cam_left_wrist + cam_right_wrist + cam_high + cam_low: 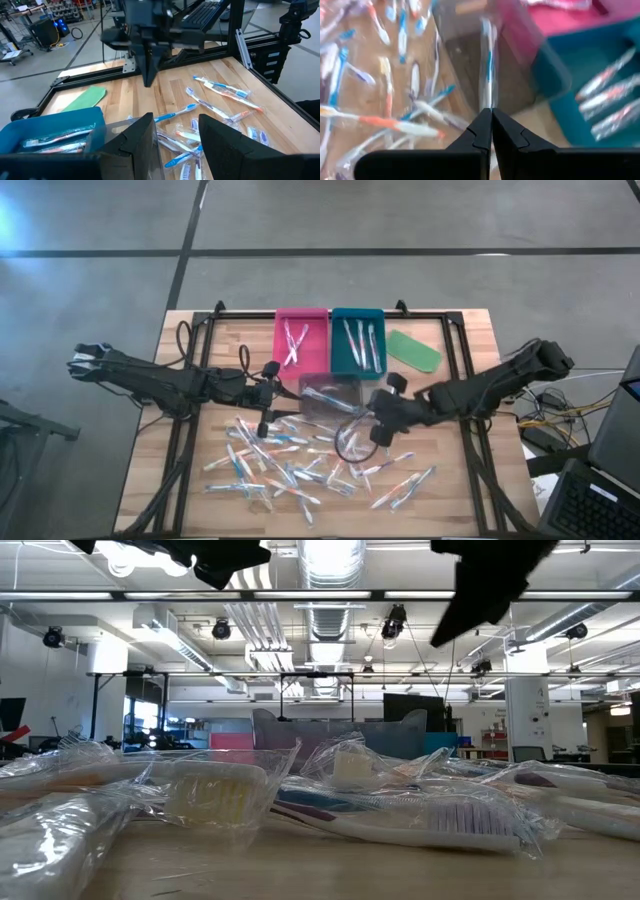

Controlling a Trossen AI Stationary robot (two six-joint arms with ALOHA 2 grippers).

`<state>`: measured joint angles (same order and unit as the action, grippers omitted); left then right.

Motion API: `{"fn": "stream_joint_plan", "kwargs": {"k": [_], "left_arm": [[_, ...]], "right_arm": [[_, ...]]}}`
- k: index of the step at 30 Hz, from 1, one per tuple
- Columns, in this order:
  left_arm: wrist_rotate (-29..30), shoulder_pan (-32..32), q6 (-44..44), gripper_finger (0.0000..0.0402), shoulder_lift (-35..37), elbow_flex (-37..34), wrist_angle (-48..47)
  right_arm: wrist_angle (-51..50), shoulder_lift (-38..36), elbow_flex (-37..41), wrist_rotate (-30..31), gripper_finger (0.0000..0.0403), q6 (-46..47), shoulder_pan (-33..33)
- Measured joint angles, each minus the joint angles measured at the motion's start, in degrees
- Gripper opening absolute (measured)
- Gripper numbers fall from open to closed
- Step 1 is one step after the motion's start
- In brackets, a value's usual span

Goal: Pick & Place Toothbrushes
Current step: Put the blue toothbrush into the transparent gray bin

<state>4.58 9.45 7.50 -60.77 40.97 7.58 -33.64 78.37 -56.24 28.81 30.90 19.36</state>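
Note:
Many wrapped toothbrushes (290, 465) lie loose on the near half of the wooden table (470, 330). Others lie in a pink tray (318, 330) and a teal tray (340, 360) at the far edge. A clear tray (345, 388) in front of them holds one toothbrush with a blue accent (487, 70). My right gripper (374, 423) hangs shut and empty above the table beside the clear tray, slanting down; it also shows in the left wrist view (149, 75). My left gripper (177, 140) waits open and empty left of the clear tray, above the table.
A flat green oblong piece (413, 350) lies right of the teal tray. A black frame (455, 340) runs around the table's edges. A dark cable loop (350, 445) hangs under the right arm. Bare wood shows at the table's right side (460, 470).

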Motion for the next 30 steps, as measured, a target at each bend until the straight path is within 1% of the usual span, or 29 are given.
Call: {"fn": "stream_joint_plan", "kwargs": {"k": [3,5,12,19,26,30], "left_arm": [[0.0,0.0,0.0,0.0163,0.0,0.0,0.0],[0.0,0.0,0.0,0.0163,0.0,0.0,0.0],[0.0,0.0,0.0,0.0163,0.0,0.0,-0.2],[0.0,0.0,0.0,0.0163,0.0,0.0,-0.2],[0.0,0.0,0.0,0.0163,0.0,0.0,-0.3],[0.0,0.0,0.0,0.0163,0.0,0.0,-0.3]], "right_arm": [[0.1,0.0,2.2,3.3,0.0009,5.3,2.8],[-0.2,0.0,2.8,5.4,0.0008,6.7,4.4],[-0.2,-0.6,1.0,5.9,0.0008,6.0,8.7],[-1.3,-0.5,1.3,5.8,0.0008,-5.7,11.5],[-2.0,-0.5,1.8,5.8,0.0008,-16.6,11.8],[-1.8,-0.3,1.9,5.8,0.0008,-28.3,11.6]]}}
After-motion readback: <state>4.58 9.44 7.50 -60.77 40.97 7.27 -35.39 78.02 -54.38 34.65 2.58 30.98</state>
